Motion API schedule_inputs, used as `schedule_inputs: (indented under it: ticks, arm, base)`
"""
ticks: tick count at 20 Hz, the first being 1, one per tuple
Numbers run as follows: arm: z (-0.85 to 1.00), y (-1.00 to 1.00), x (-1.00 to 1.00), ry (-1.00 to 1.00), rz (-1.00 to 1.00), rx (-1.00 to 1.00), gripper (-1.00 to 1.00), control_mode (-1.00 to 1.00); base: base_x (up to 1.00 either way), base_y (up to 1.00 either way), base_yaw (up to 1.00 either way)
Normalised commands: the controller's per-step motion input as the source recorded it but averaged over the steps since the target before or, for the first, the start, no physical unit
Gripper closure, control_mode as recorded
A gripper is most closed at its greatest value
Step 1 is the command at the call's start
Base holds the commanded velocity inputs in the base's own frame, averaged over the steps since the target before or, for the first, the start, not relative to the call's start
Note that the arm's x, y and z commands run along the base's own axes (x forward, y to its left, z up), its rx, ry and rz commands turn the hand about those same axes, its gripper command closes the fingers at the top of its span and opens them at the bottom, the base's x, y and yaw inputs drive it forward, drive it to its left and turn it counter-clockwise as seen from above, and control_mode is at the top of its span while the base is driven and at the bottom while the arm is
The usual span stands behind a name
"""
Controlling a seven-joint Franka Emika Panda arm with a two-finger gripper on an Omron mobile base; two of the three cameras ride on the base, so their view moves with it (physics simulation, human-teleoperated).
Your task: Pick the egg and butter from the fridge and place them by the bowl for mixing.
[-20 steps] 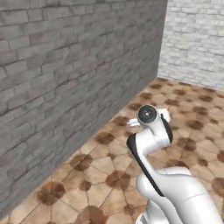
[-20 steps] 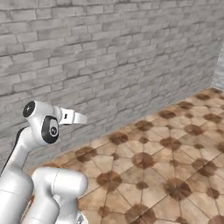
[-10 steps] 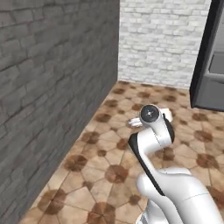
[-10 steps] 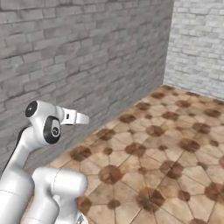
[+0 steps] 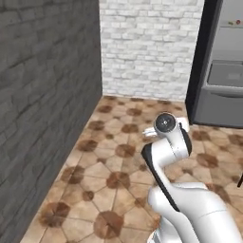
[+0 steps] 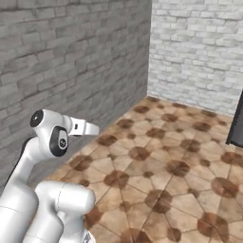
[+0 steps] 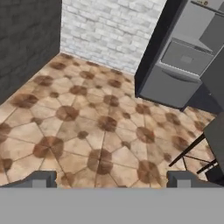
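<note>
The fridge stands open at the far right, a tall grey cabinet with grey shelves, a lower drawer and a dark door edge. From the hand view, the fridge is ahead and to the upper right, well away across the floor. My gripper is open over the tiled floor, its fingertips wide apart with nothing between them. A tiny reddish speck sits on an upper shelf, too small to name. The egg, the butter and the bowl are out of view.
A dark grey brick wall runs along the left and a white brick wall closes the far end. Brown patterned floor tiles lie between. Thin black legs of some furniture stand at the right of the hand view.
The whole picture has swung round as the base turns: the white wall and then the fridge have come into view on the right. The arm keeps its pose, the gripper still open.
</note>
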Motion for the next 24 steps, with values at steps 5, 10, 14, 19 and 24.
schedule_inputs:
  ticks: [5, 10, 14, 19, 24]
  arm:
    - [0.00, 0.00, 0.00, 0.00, 0.00, 0.00, -1.00, 1.00]
    - [0.00, 0.00, 0.00, 0.00, 0.00, 0.00, -1.00, 1.00]
    - [0.00, 0.00, 0.00, 0.00, 0.00, 0.00, -1.00, 1.00]
    - [0.00, 0.00, 0.00, 0.00, 0.00, 0.00, -1.00, 1.00]
    - [0.00, 0.00, 0.00, 0.00, 0.00, 0.00, -1.00, 1.00]
  base:
    - [1.00, -0.29, -0.11]
    - [1.00, -0.14, -0.09]
    - [1.00, -0.01, -0.11]
    - [1.00, 0.00, -0.14]
    - [1.00, -0.06, -0.24]
